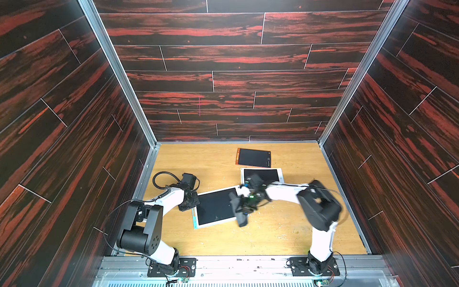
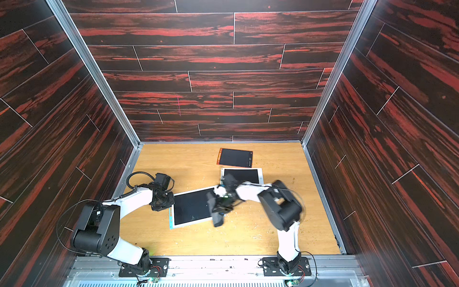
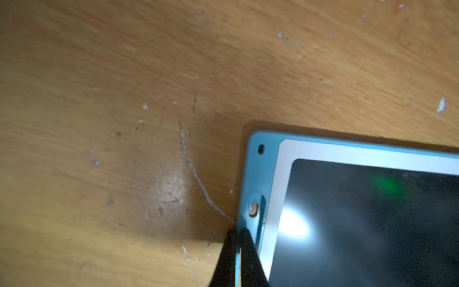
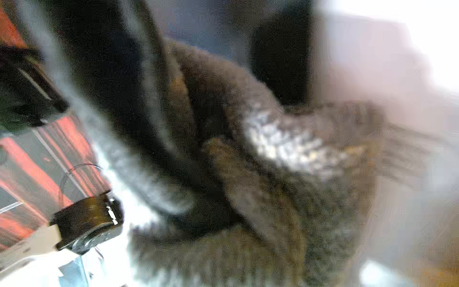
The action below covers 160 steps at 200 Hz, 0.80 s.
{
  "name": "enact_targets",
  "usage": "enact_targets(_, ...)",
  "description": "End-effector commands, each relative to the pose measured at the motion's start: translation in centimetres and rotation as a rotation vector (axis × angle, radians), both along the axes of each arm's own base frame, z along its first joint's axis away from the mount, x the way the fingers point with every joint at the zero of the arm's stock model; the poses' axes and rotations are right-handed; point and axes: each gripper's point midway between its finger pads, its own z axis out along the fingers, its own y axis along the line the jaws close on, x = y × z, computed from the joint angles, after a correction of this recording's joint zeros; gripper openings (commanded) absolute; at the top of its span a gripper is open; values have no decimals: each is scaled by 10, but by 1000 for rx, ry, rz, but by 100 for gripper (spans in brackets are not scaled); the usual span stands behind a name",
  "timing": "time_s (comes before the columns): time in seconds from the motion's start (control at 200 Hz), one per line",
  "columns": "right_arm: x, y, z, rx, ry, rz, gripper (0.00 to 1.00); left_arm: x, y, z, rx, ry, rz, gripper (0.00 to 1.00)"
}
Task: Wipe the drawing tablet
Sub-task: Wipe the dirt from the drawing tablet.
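Drawing tablet (image 1: 214, 207) has a dark screen, white bezel and a blue strip on one short side. It lies flat and slightly askew on the wood surface (image 1: 273, 233), roughly mid-surface between the two arms in both top views (image 2: 190, 207).

Left end effector (image 3: 237, 232) is clenched on the tablet's blue edge. Its black fingers (image 3: 249, 251) pinch with only a sliver of blue between them. Left wrist view shows an oval hole in a recess and a small hole (image 3: 260, 148) on the blue strip. No text is visible there. The screen (image 3: 372, 223) carries a white glare and a green glow spot.

Right end effector (image 1: 244, 207) is gripping a dark grey cloth (image 1: 240, 218) at the tablet's opposite short edge, and the cloth hangs over that edge. The arm is motion-blurred. Right wrist view is mostly fuzzy cloth (image 4: 248, 174), heavily blurred.

Two more tablets lie further back:
- Orange-framed tablet (image 1: 253, 157) is nearest the back wall. It has small markings on its right bezel, too small to read.
- White-framed tablet (image 1: 263, 174) is just in front of it, partly hidden by the right arm. Faint marks on its right bezel are unreadable.

The surface shows scratches and pale chips. The enclosure walls (image 1: 223, 74) are dark red wood-grain panels.
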Motion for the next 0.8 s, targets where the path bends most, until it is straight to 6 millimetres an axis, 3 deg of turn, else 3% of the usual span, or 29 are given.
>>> enact_targets(0.0,-37,51,-35,-100,58,95,0,-30,3,-18,10,117,11,6)
enact_targets(0.06,-45,88,-29,-48,83,140,0,-30,3,-19,6,119,10,6)
enact_targets(0.115,-46,110,-23,1,119,158,0,-30,3,-19,9,118,8,6)
enact_targets(0.205,-32,112,-21,32,149,129,0,-29,3,-18,10,116,10,6)
enact_targets(0.301,2,75,-25,10,159,31,0,-30,2,-18,7,120,6,6)
enact_targets(0.476,81,-47,-39,-100,130,-270,0,-29,2,-18,3,113,7,5)
enact_targets(0.566,98,-71,-38,-154,84,-304,0,-30,2,-18,3,114,5,5)
enact_targets(0.666,102,-50,-36,-149,80,-256,0,-29,2,-18,2,112,5,5)
enact_targets(0.797,80,17,-33,-137,75,-106,0,-30,1,-18,2,117,4,5)
